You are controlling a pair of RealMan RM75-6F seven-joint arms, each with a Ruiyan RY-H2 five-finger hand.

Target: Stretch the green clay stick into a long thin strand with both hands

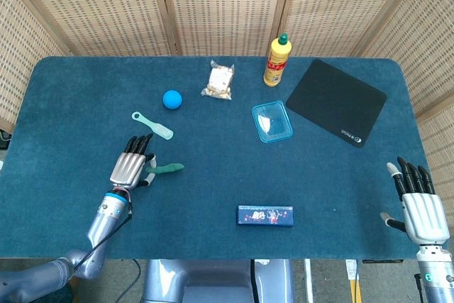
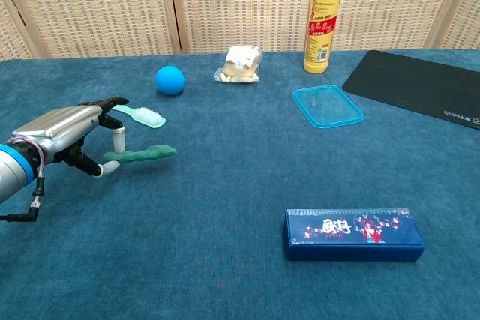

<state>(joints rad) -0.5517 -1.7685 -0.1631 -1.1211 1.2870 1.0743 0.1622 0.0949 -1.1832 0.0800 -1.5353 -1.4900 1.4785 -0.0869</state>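
Note:
The green clay stick [image 2: 144,154] [image 1: 169,169] is a short dark-green roll at the table's left front. My left hand [image 2: 63,134] [image 1: 130,168] pinches its left end between the thumb and a finger, and the stick hangs just above the cloth, pointing right. The hand's other fingers stretch forward above it. My right hand [image 1: 421,206] shows only in the head view, at the table's front right corner, far from the stick, fingers straight and apart with nothing in them.
A mint brush [image 2: 137,115] lies just behind my left hand, a blue ball [image 2: 170,79] beyond it. A blue box [image 2: 353,233] sits front centre. A snack bag [image 2: 241,64], yellow bottle [image 2: 322,19], clear lid [image 2: 328,106] and black mat [image 2: 420,85] lie further back.

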